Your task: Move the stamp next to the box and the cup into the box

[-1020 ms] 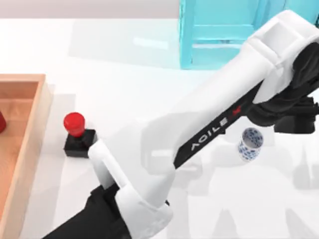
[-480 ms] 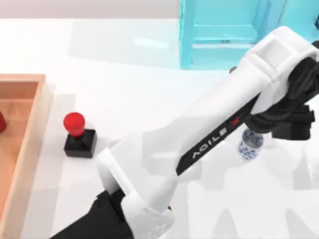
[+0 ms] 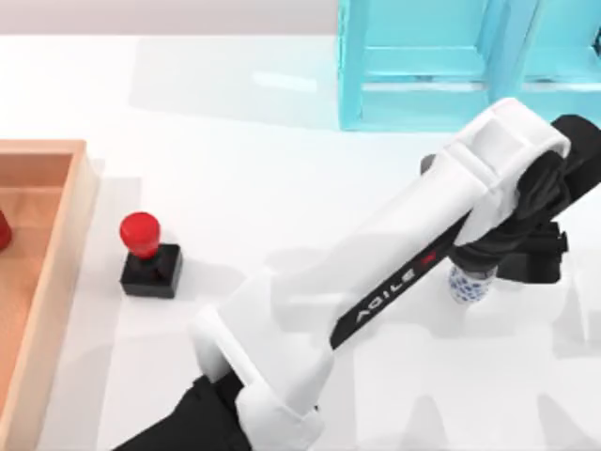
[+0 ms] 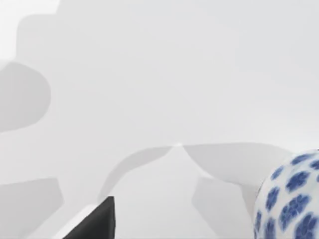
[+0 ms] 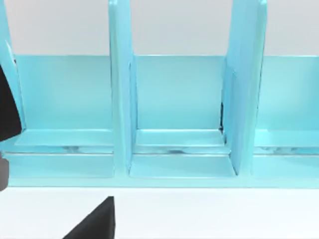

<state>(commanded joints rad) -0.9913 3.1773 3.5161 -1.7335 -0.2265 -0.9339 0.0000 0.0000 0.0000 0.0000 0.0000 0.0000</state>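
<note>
The stamp [image 3: 150, 256], a black cube with a red ball knob, stands on the white table just right of the box [image 3: 58, 272], a light wooden tray at the left edge. At the right, the blue-patterned white cup [image 3: 467, 285] stands upright, its top covered by my left gripper [image 3: 490, 266], which hangs directly over it. In the left wrist view the cup [image 4: 289, 199] is very close, with one black fingertip [image 4: 94, 221] off to its side. The gripper looks open. My right arm faces the shelf, one black fingertip [image 5: 94, 221] showing.
A turquoise-blue shelf [image 3: 441, 66] with upright dividers stands at the back right, behind the cup. A small red thing [image 3: 3, 230] lies inside the box at the picture's left edge. My left arm's white link [image 3: 376, 282] stretches diagonally across the table's middle.
My left arm has swung in and lowered over the cup; its gripper, first off to the cup's right, now covers the cup's top. The stamp and the box have not moved.
</note>
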